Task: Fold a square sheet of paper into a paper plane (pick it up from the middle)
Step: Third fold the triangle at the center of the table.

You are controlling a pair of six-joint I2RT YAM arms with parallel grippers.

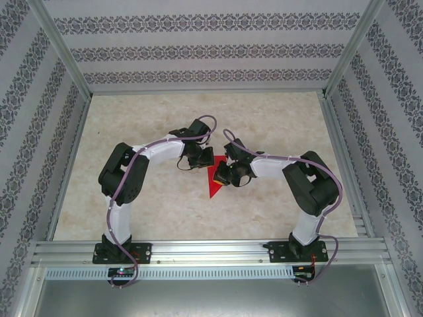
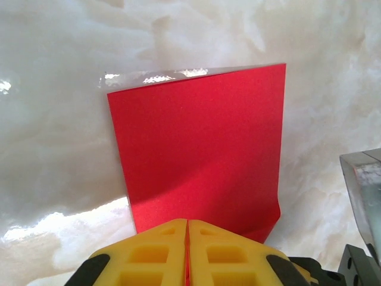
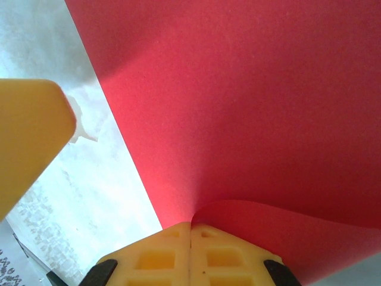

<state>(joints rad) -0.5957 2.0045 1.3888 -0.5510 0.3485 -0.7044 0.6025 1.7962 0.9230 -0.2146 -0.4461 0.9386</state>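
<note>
Partway, at a guess: square sheet of paper (image 1: 213, 188) mid-tabletop (image 1: 132, 132), narrowed to a tip pointing 6 o'clock (no slim dart yet), clamped in jaws of left gripper (image 1: 193, 158) at 10 o'clock and right gripper (image 1: 227, 174) at 2 o'clock.

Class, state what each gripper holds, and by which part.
Both pinch the red paper: the left gripper grips the edge nearest it, the right gripper a curled-up edge.

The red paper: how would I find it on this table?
Look at the middle of the pale marble table. There the paper is pinched by the left gripper and the right gripper. It is the only bright red thing there, tapering to a sharp point.
</note>
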